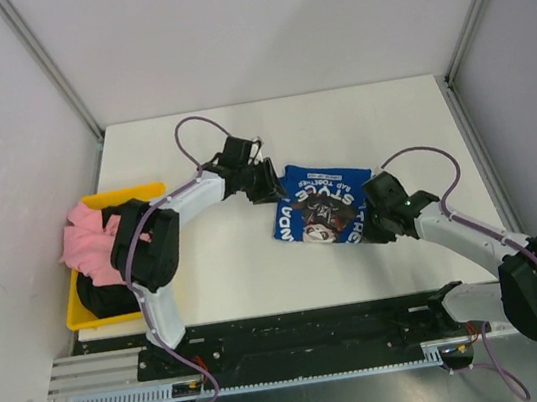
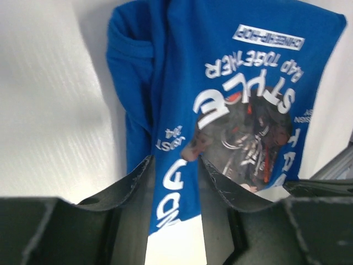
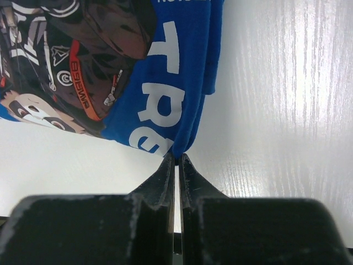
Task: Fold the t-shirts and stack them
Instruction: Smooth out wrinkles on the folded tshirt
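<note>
The royal-blue t-shirt [image 1: 318,204] with white lettering lies partly folded on the white table [image 1: 228,268] between the two arms. My left gripper [image 1: 272,184] is at its left edge. In the left wrist view its jaws stand open [image 2: 175,163], with a flat strip of the blue t-shirt [image 2: 220,72] lying between the fingers. My right gripper [image 1: 367,217] is at the shirt's right edge. In the right wrist view it is shut [image 3: 177,156] on a folded corner of the blue cloth [image 3: 165,83]. A pink t-shirt [image 1: 87,238] and a black t-shirt [image 1: 106,294] lie crumpled in the bin.
The yellow plastic bin [image 1: 141,192] sits at the table's left edge, beside the left arm's base. Grey walls with metal frame posts [image 1: 51,67] close in the table on three sides. The arm bases stand on a black rail [image 1: 298,333] at the near edge.
</note>
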